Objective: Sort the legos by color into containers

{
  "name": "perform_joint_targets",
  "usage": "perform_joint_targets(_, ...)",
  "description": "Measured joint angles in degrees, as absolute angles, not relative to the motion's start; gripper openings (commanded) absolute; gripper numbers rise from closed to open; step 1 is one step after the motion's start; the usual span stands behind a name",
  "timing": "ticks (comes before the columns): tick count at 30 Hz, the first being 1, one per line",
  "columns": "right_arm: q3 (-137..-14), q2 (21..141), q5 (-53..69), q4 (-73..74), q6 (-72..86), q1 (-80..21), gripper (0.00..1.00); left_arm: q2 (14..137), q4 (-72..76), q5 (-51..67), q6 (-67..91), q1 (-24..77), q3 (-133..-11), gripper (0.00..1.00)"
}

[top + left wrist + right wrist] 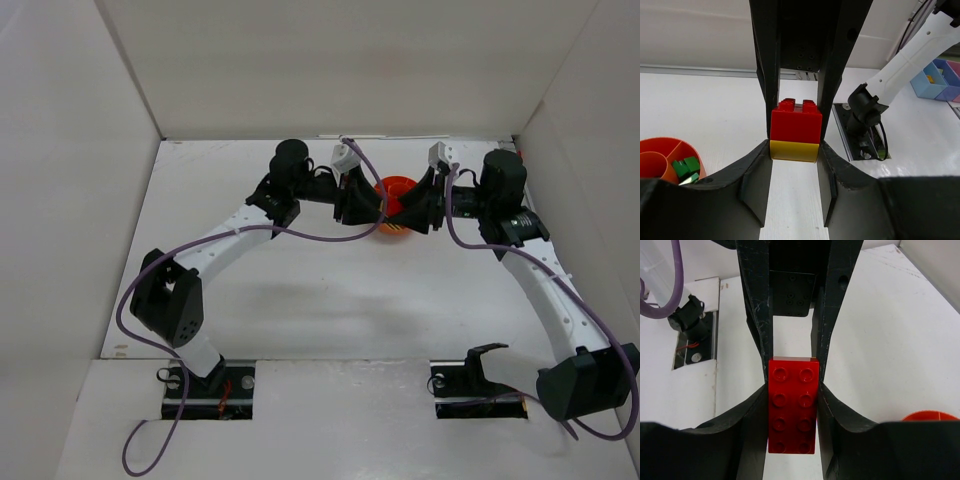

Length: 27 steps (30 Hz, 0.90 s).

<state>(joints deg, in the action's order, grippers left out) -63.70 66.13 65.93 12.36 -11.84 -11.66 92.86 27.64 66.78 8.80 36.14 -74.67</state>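
**Top view:** the left gripper (378,214) and right gripper (413,212) converge at the far middle of the white desk (300,300). They flank the round orange plastic divided bowl (398,188) (how the jaws stand is not legible from this height).

**Left wrist view:** the left gripper (795,140) has its jaws pressed against both sides of a yellow plastic brick joined to the red studded plastic brick (796,125) in the right gripper. The bowl (660,144) sits lower left. Small green plastic bricks (685,167) lie in a compartment beside its central cup (652,167).

**Right wrist view:** the right gripper (792,390) has its jaws narrowed onto the long sides of a red eight-stud plastic brick (792,405), studs toward the camera. The bowl's rim (930,416) shows lower right.
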Motion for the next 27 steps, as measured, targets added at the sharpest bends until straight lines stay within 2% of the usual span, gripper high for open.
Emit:
perform_joint_targets(1, -63.7, 66.13, 66.0, 12.36, -11.84, -11.73, 0.15, 92.86, 27.64, 66.87, 8.82, 36.12, -74.67, 0.05)
perform_joint_targets(3, -63.7, 66.13, 66.24, 12.34, -11.84, -11.75, 0.19, 92.86, 27.9, 67.09, 9.06, 36.1, -74.67, 0.0)
perform_joint_targets(10, -63.7, 66.13, 67.16, 11.9, -11.84, -11.75, 0.3, 92.86, 28.56, 67.66, 10.0, 36.01, -74.67, 0.0)
perform_joint_targets(17, -63.7, 66.13, 67.46, 11.9, -11.84, -11.7, 0.35, 92.86, 28.71, 67.72, 10.66, 36.01, -74.67, 0.0)
perform_joint_targets(21, -63.96, 66.13, 67.64, 11.9, -11.49, -11.55, 0.44, 92.86, 29.1, 67.46, 11.55, 36.01, -74.67, 0.0)
perform_joint_targets(23, -64.03, 66.13, 68.03, 11.81, -11.38, -11.51, 0.46, 92.86, 29.39, 67.44, 12.29, 36.03, -74.67, 0.0)
perform_joint_targets(24, -64.07, 66.13, 68.27, 11.79, -11.38, -11.42, 0.51, 92.86, 29.41, 67.46, 12.73, 36.03, -74.67, 0.0)
perform_joint_targets(27, -64.25, 66.13, 69.1, 11.73, -11.14, -11.25, 0.53, 92.88, 29.74, 67.07, 13.96, 36.1, -74.67, 0.0)
